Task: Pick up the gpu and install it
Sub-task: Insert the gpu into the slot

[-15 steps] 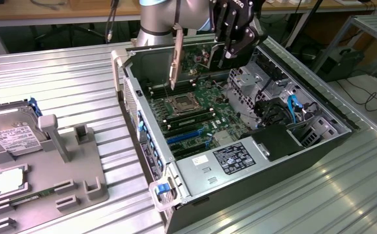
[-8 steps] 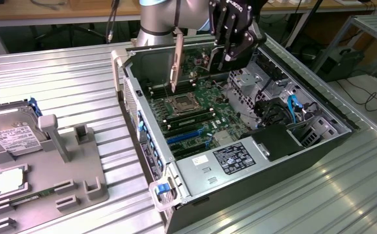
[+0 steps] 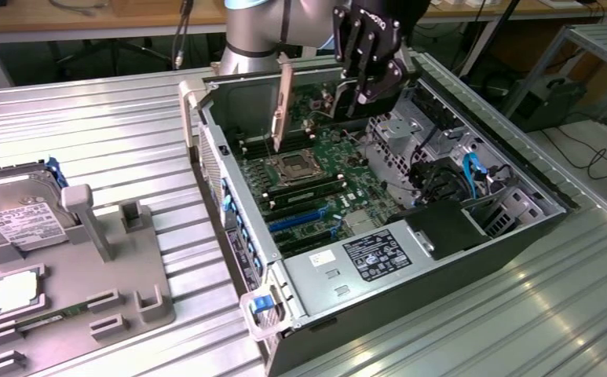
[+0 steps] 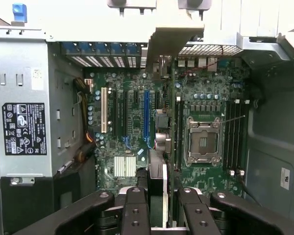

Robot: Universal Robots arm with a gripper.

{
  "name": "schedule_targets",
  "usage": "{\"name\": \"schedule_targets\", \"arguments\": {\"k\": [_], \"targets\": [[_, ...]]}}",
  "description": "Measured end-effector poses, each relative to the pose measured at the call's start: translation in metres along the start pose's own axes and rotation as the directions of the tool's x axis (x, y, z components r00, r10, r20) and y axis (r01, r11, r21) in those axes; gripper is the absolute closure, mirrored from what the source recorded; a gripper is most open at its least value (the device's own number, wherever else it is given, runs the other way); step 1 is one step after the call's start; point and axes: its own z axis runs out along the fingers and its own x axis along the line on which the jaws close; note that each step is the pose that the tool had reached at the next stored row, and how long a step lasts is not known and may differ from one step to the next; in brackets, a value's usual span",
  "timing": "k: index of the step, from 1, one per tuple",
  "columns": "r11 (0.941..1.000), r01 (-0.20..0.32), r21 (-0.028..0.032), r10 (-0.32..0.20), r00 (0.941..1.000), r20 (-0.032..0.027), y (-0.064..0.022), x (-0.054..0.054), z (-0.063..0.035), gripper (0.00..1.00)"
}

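My gripper [image 3: 369, 75] hangs over the far end of the open computer case [image 3: 243, 236], shut on the gpu [image 3: 319, 98]. The dark card hangs on edge above the motherboard [image 3: 324, 184], and its pale metal bracket strip [image 3: 281, 106] points down toward the CPU socket [image 3: 294, 166]. In the wrist view the gpu [image 4: 167, 122] shows edge-on between the black fingers [image 4: 136, 208], with its bracket [image 4: 172, 41] at the far end. It sits over the gap between the blue expansion slot [image 4: 146, 115] and the CPU socket [image 4: 203, 142], clear of the board.
A power supply with a label [image 3: 382, 253] fills the near end of the case. Cables and a drive cage [image 3: 460, 184] line the side on the exterior view's right. On the exterior view's left, a grey fixture [image 3: 93, 290] holds a silver hard drive [image 3: 15, 216].
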Motion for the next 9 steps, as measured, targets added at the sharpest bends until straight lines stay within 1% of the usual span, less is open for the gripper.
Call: {"name": "schedule_targets", "arguments": {"k": [9], "targets": [[0.9999,0.011,-0.0016,-0.011,0.9999,0.0003,0.0001,0.000,0.0113,0.72]]}}
